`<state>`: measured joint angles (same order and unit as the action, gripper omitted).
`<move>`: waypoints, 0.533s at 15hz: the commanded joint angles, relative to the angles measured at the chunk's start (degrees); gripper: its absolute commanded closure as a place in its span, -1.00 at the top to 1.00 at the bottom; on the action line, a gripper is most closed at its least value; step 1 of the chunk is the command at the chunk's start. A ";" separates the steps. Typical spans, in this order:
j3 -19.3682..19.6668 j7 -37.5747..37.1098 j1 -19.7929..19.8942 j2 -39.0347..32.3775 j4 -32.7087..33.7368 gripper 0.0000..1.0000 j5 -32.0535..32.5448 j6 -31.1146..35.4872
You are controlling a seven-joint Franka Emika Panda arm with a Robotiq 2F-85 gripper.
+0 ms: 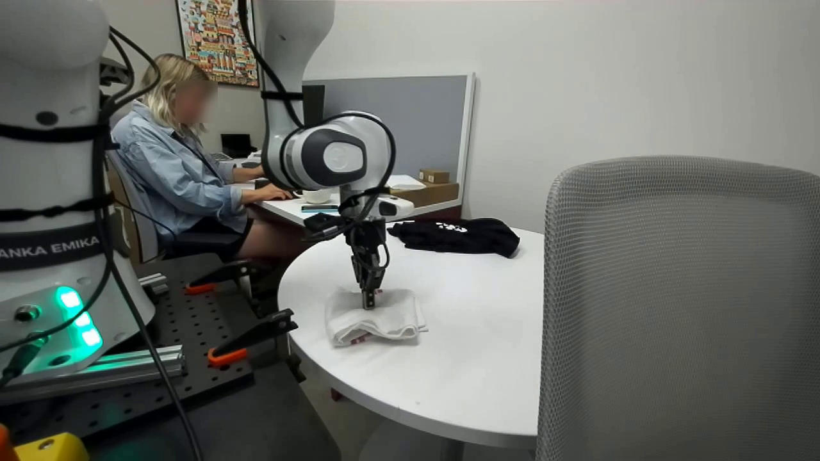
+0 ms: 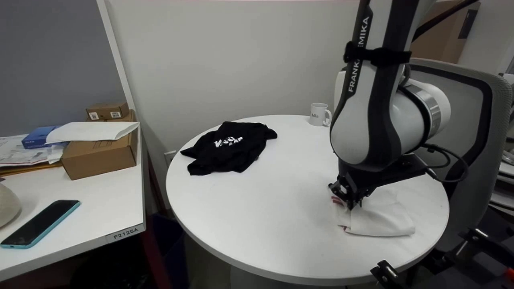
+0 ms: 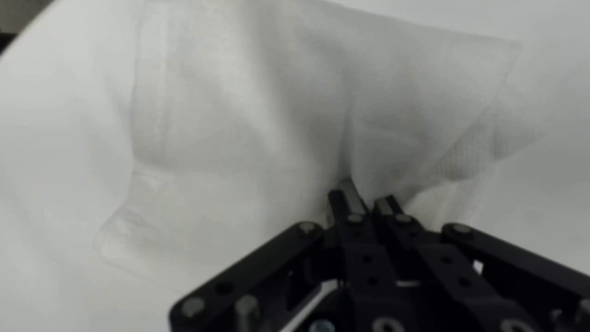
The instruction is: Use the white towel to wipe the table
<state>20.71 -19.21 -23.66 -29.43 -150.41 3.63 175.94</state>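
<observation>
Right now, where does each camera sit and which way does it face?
An exterior view: beside the robot base, facing across the round table toward a seated person; arm, hand show too.
An exterior view: beside the desk, facing table and wall; arm, hand show.
Wrist view: above the white towel, facing down; hand only.
Both exterior views share table, towel, black garment.

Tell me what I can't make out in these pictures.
Table under the white towel: covered by the towel, all views.
More table: hidden behind the gray chair in an exterior view.
Seated person's face: blurred in an exterior view.
Pale rounded object: cut off by the left edge in an exterior view.
Text on desk papers: too small in an exterior view.
</observation>
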 commanded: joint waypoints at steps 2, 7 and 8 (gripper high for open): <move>-6.82 -1.80 -8.90 -4.63 2.72 -0.98 -4.07 4.95; -13.67 -0.64 -8.99 -9.78 18.45 -0.98 -6.36 -3.76; -13.39 -0.74 -9.08 -10.60 21.44 -0.98 -5.52 -6.14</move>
<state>8.41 -19.50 -32.62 -31.95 -140.26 -2.05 174.62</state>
